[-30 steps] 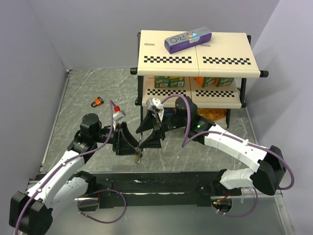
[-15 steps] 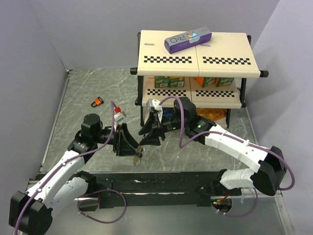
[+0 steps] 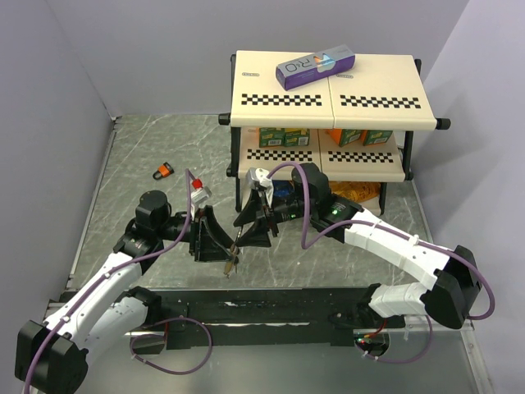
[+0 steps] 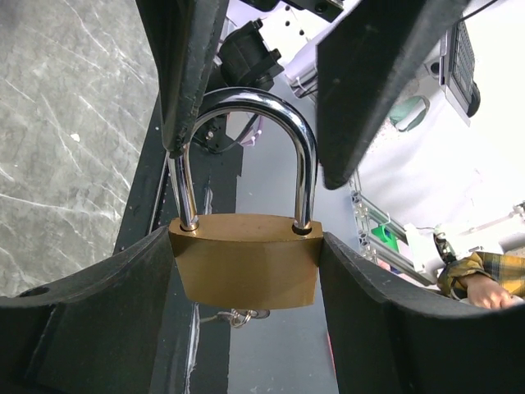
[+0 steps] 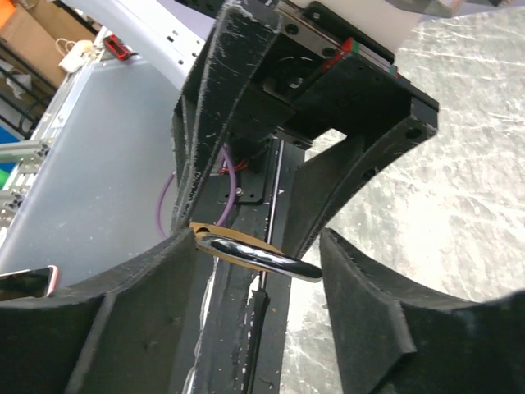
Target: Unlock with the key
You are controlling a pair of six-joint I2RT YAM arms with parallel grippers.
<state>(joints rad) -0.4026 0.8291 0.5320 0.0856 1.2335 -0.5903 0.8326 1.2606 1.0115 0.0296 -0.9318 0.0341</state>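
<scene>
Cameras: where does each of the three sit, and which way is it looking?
Top view: above and behind the robot, looking down on the table and shelf; left arm and right arm both show.
Left wrist: on the left arm, looking out between its own fingers, which clamp a brass padlock; the right gripper straddles the shackle.
Right wrist: on the right arm, looking back at the left gripper; own fingers frame the bottom.
Shared: both wrist views see the padlock, from opposite sides.

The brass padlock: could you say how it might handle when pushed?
The brass padlock looks solid, so probably heavy and rigid. Its polished shackle is likely slippery. Flat-sided in the left gripper, it shouldn't roll.
</scene>
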